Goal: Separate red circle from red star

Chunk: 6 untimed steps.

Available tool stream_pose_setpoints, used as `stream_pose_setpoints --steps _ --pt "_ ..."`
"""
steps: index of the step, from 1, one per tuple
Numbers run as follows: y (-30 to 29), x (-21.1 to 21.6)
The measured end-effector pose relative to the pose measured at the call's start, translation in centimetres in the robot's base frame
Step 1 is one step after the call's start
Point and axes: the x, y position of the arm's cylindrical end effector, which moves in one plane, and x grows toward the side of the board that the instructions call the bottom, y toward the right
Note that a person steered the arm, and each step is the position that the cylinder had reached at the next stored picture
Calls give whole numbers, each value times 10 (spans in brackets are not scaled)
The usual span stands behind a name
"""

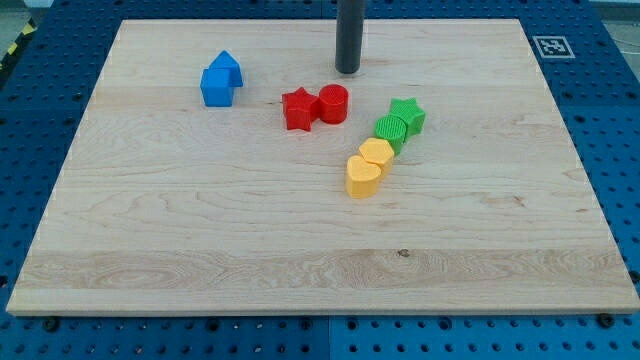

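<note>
The red circle (334, 103) sits just right of the board's centre line, near the view's top. The red star (298, 109) touches it on its left side. My tip (347, 71) rests on the board just above the red circle and slightly to its right, a small gap away from it. It touches no block.
Two blue blocks (221, 79) sit together at the upper left. A green star (408, 115) and a green block (391, 130) sit right of the red pair. A yellow hexagon (376, 154) and a yellow heart (362, 176) lie below them. The wooden board (200, 240) lies on a blue pegboard.
</note>
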Motion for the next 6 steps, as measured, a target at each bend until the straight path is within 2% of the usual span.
stream_pose_setpoints --steps 6 --pt "0 38"
